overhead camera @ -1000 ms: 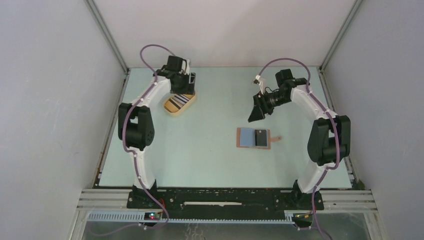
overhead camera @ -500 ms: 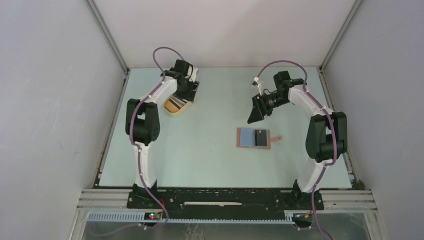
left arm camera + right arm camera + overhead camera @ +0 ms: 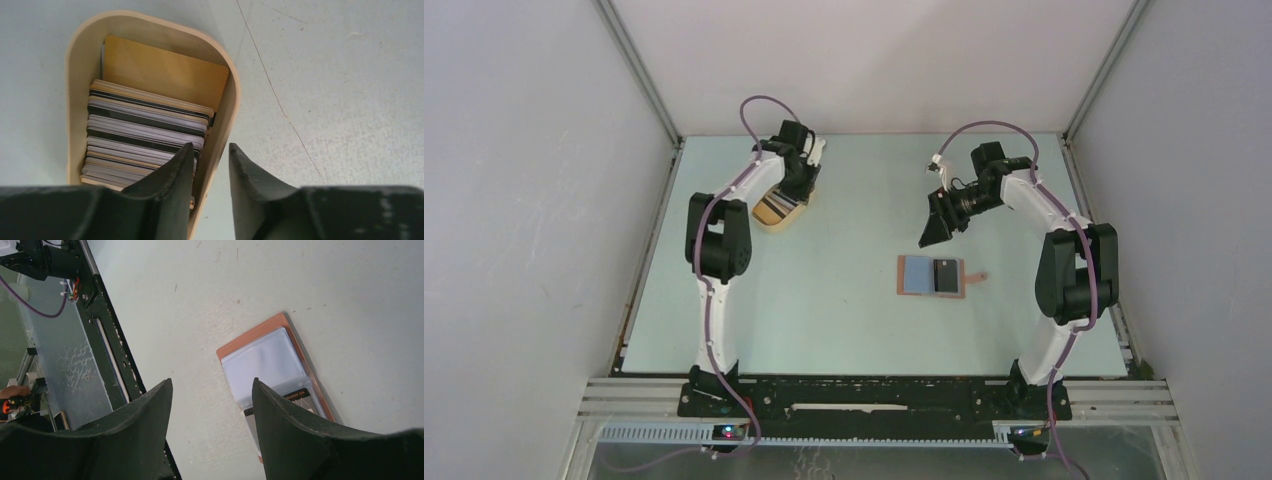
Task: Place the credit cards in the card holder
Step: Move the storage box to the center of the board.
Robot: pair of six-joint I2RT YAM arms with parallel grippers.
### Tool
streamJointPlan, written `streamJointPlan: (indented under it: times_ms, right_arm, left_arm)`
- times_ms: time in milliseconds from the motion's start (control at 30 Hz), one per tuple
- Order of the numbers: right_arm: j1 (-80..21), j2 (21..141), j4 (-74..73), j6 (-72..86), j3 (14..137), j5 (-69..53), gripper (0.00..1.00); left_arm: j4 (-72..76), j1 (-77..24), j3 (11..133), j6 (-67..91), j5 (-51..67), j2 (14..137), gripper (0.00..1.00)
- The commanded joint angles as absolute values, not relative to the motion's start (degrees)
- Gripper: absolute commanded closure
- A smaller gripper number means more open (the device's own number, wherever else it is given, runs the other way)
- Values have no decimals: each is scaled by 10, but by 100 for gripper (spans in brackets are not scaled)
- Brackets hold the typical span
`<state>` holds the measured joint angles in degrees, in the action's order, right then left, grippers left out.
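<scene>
The credit cards (image 3: pixel 145 130) stand as a striped stack inside a yellow oval tray (image 3: pixel 75 100), which is at the back left in the top view (image 3: pixel 769 212). My left gripper (image 3: pixel 209 150) hangs over the tray's right wall, narrowly open and empty. One finger is over the cards and the other is outside the wall. It covers the back of the tray in the top view (image 3: pixel 799 185). The card holder (image 3: pixel 919 275) lies open mid-table, with a black card (image 3: pixel 946 275) in its right half. My right gripper (image 3: pixel 934 232) is open and empty in the air behind the holder (image 3: pixel 270 360).
Grey enclosure walls stand on three sides. The black rail with the arm bases (image 3: pixel 874 395) runs along the near edge. The holder's snap tab (image 3: pixel 979 277) sticks out to the right.
My left arm has swung its elbow inward, and its gripper has come down over the tray and now hides some of the cards from above. The right arm has barely moved.
</scene>
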<state>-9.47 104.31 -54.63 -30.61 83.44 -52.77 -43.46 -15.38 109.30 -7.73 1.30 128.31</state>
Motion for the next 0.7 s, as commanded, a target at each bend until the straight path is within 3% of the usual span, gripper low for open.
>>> streamJointPlan:
  times_ms: [0, 333, 667]
  right_arm:
    - [-98, 1048, -549, -307, 851, -530, 32]
    - [-103, 1046, -551, -309, 848, -537, 32]
    - [-105, 1025, -530, -290, 817, -558, 32]
  left_arm:
    - [-438, -158, 1121, -94, 28, 1289, 69]
    - [-425, -174, 1033, -114, 43, 1226, 98]
    - [-351, -231, 824, -115, 79, 1067, 100]
